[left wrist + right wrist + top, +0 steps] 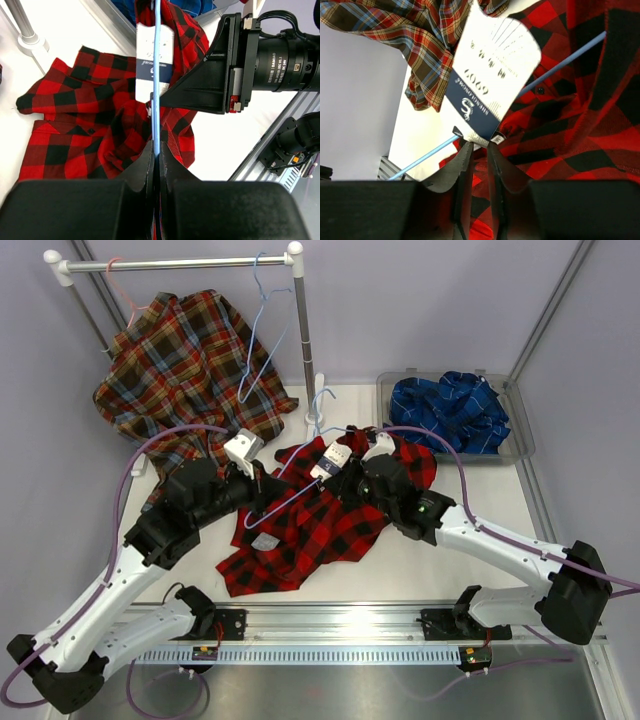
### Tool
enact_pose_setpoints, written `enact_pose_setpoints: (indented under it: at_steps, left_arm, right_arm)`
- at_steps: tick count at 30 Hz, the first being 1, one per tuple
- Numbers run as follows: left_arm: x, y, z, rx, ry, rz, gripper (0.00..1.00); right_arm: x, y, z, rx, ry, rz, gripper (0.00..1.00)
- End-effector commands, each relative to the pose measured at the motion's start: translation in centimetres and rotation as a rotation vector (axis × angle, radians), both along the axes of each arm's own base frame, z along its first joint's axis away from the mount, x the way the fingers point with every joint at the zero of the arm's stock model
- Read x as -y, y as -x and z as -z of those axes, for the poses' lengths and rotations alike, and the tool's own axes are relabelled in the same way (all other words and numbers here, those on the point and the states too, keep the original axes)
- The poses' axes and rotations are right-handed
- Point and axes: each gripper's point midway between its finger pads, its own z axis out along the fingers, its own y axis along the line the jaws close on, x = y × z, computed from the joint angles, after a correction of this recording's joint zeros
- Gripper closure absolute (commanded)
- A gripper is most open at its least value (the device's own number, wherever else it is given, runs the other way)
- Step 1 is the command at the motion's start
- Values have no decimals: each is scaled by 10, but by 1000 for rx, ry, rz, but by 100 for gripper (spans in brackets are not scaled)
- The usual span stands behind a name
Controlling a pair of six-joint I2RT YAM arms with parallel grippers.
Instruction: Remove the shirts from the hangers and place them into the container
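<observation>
Three shirts: the blue shirt point(450, 412) lies in the container point(524, 436) at the table's point(470, 510) far right corner. The brown shirt point(185, 370) hangs from the rack point(180, 262) at the far left corner. The red-and-black shirt point(310, 530) lies crumpled mid-table, toward the near edge.
Step in hand: by my reading, working the light blue hanger point(156, 115) out of the red-and-black shirt.
Left gripper point(156, 152): clenched on the hanger's wire, which runs straight away from the fingers across the red cloth.
Right gripper point(476, 147): jaws nearly together at the lower edge of the white paper tag point(490, 75), with red cloth just behind. I cannot tell whether they have a hold.
Next move: probably a firm pinch on cloth near the collar, then drawing the two arms apart so the wire slides out.
Watch for: pinching only the tag, which could tear or slip.
After that: the freed shirt goes to the container at the far right corner.
</observation>
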Motion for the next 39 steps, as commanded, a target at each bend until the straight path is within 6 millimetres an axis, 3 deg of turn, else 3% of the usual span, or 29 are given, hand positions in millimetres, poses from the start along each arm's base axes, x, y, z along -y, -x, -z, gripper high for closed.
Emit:
enact_pose_setpoints:
  at_steps: [1, 10, 16, 21, 26, 29, 32, 34, 36, 39]
  left_arm:
    - [5, -1, -33, 92, 101, 13, 100]
    - [3, -6, -19, 58, 96, -28, 100]
    - [-14, -18, -23, 84, 91, -148, 100]
    - [-36, -28, -29, 127, 79, -274, 100]
    - [-44, -31, -23, 119, 52, -315, 100]
    - [-45, -25, -26, 123, 57, -296, 100]
    - [-42, -12, -30, 122, 61, -235, 100]
    - [-40, -4, -32, 117, 60, -196, 100]
    - [-38, 10, -31, 101, 69, -140, 100]
    - [-36, 27, -32, 88, 92, -79, 100]
  right_arm:
    - [4, -8, -19, 47, -58, 46, 78]
    - [11, -3, -26, 82, -59, 37, 100]
    - [18, 3, -19, 87, -28, 22, 100]
    - [29, 20, -7, 84, -2, -27, 100]
    - [43, 33, -14, 122, 10, -51, 100]
    - [48, 38, -4, 115, 90, -82, 100]
    - [51, 37, -10, 147, 131, -102, 74]
    - [54, 33, -17, 173, 151, -88, 44]
    - [61, 22, -30, 217, 192, -39, 37]
    - [66, 7, -49, 270, 260, 8, 33]
